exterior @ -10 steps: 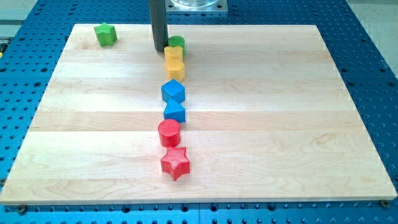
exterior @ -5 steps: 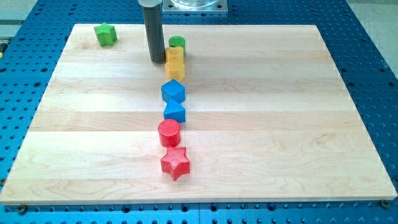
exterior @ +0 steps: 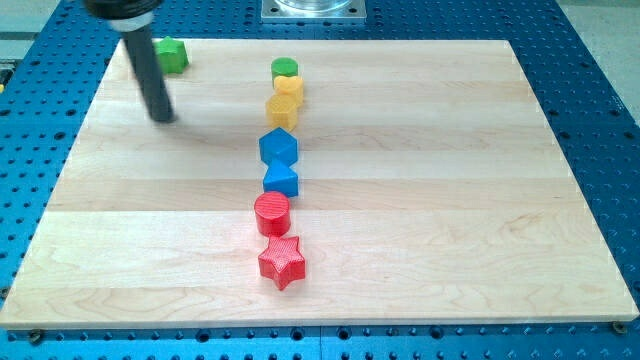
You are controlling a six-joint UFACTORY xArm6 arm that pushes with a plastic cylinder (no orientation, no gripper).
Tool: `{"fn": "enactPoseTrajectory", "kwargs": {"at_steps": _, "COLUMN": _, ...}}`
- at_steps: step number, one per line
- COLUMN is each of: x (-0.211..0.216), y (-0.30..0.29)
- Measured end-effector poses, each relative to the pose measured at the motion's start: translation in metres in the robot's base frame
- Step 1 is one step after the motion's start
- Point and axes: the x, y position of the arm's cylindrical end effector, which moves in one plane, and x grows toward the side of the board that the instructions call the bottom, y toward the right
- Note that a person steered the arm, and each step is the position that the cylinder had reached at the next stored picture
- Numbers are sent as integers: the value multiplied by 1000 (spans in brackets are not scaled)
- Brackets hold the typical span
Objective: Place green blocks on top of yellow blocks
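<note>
A green cylinder [exterior: 285, 68] sits at the view's top centre, touching a yellow block [exterior: 289, 87] just below it. A second yellow block [exterior: 281, 109] sits right under that one. A green star-like block [exterior: 171, 54] lies at the view's top left. My tip [exterior: 163, 117] rests on the board below and slightly left of the green star block, well apart from it and far left of the yellow blocks.
A column continues down from the yellow blocks: a blue block [exterior: 278, 148], a blue triangular block [exterior: 282, 180], a red cylinder [exterior: 272, 213] and a red star [exterior: 281, 262]. The wooden board [exterior: 450, 200] lies on a blue perforated table.
My tip moved from beside the green cylinder and yellow blocks leftward and down toward the view's left. The upper yellow block has shifted slightly right; the other blocks have stayed in place.
</note>
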Motion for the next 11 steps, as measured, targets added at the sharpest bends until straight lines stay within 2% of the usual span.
{"fn": "enactPoseTrajectory", "kwargs": {"at_steps": 2, "x": -118, "y": 6}}
{"fn": "enactPoseTrajectory", "kwargs": {"at_steps": 3, "x": -129, "y": -10}}
{"fn": "enactPoseTrajectory", "kwargs": {"at_steps": 4, "x": -132, "y": -54}}
{"fn": "enactPoseTrajectory", "kwargs": {"at_steps": 5, "x": -167, "y": -31}}
{"fn": "enactPoseTrajectory", "kwargs": {"at_steps": 7, "x": -149, "y": 81}}
{"fn": "enactPoseTrajectory", "kwargs": {"at_steps": 8, "x": -149, "y": 45}}
{"fn": "enactPoseTrajectory", "kwargs": {"at_steps": 9, "x": -124, "y": 21}}
{"fn": "enactPoseTrajectory", "kwargs": {"at_steps": 11, "x": -114, "y": 90}}
